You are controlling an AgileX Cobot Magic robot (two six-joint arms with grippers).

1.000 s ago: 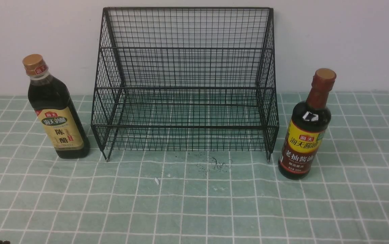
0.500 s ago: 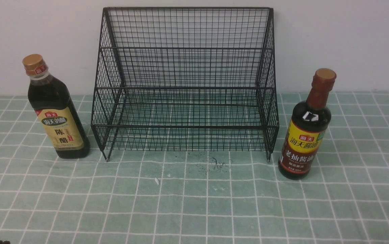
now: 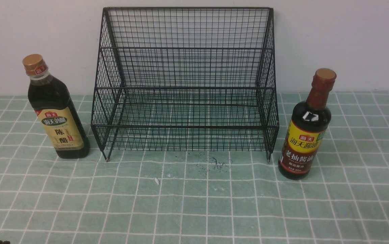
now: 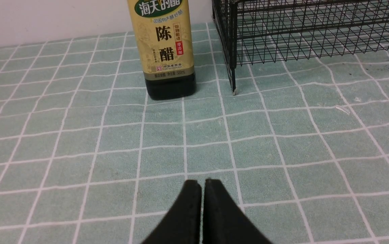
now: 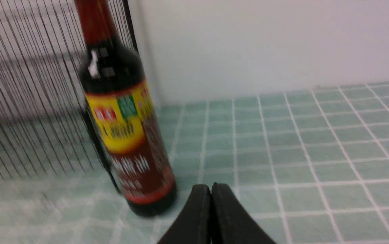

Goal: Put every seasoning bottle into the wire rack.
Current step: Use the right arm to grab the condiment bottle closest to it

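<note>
Fingers [image 4: 189,206]: black, tapering to narrow tips, blurred up close.

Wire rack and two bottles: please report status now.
Both pincers shut, holding nothing. Gold-capped bottle stands left of wire rack, red-necked bottle right. Rack empty, nothing blocking either bottle.

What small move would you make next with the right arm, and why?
I'd probably open the right pincer and ease it toward the soy sauce bottle. The pincer is shut and holds nothing, while the bottle stands on the table outside the wire rack, so it likely needs open jaws before any grasp.
</note>
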